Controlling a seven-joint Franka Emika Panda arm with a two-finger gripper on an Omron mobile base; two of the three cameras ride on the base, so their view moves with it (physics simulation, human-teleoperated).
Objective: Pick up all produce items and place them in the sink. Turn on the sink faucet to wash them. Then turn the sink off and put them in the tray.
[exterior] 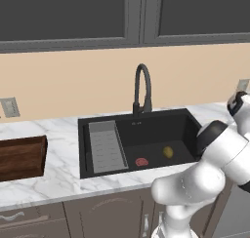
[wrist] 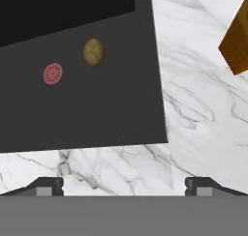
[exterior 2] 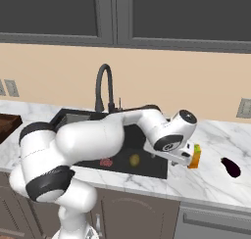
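Note:
The olive-yellow produce item point(exterior: 168, 151) point(exterior 2: 134, 159) point(wrist: 93, 51) lies on the floor of the black sink point(exterior: 185, 127) point(exterior 2: 147, 170) point(wrist: 97, 114). The dark purple produce item point(exterior 2: 230, 167) rests on the marble counter far right of the sink. My gripper point(exterior 2: 182, 160) point(wrist: 123, 186) hangs open and empty over the counter just right of the sink's rim, beside the orange block. The black gooseneck faucet point(exterior: 141, 86) point(exterior 2: 103, 86) stands behind the sink. The brown wooden tray point(exterior: 19, 156) point(exterior 2: 7, 125) sits on the counter at the far left.
A flat red disc point(exterior: 141, 161) point(exterior 2: 105, 161) point(wrist: 53, 73) lies in the sink near the olive piece. An orange block with a green top point(exterior 2: 195, 157) point(wrist: 237, 41) stands close to my hand. A grey ribbed rack point(exterior: 105, 147) lines the sink's left side.

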